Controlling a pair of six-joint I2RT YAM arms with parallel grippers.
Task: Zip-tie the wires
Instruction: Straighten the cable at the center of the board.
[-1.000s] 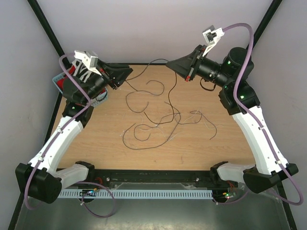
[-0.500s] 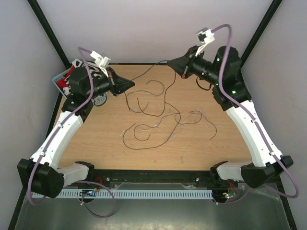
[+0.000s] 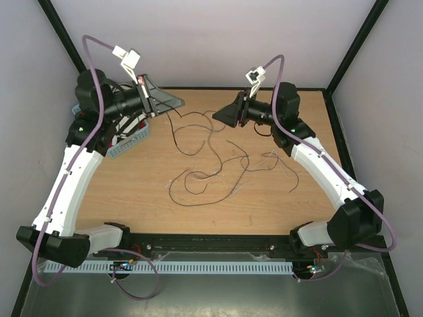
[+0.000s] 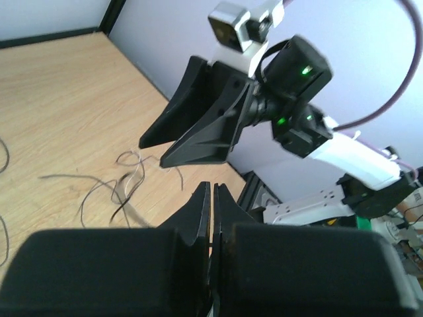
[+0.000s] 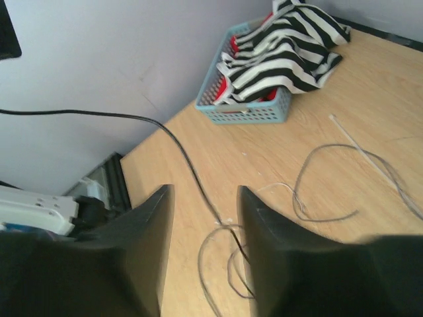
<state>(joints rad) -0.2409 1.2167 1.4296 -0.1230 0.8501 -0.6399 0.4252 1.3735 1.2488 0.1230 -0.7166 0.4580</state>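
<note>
Lying loose on the wooden table [image 3: 132, 191], the wires [image 3: 232, 160] are spread as a thin dark tangle from the far middle towards the centre, with a few pale strands mixed in on the right side. The left gripper [image 4: 211, 189] is held raised over the far left part of the table, and its fingers are seen pressed together in the left wrist view. Whether a strand is pinched between them cannot be told. The right gripper [image 5: 203, 193] is held raised over the far middle, facing the left one with a gap between the two. Its fingers are spread and nothing is seen between them. In the right wrist view one dark strand is seen running from the left edge down to the table beneath the spread fingers. A pale blue basket [image 5: 248, 112] is set at the far left edge, and a black-and-white striped cloth [image 5: 284, 53] is piled in it
</note>
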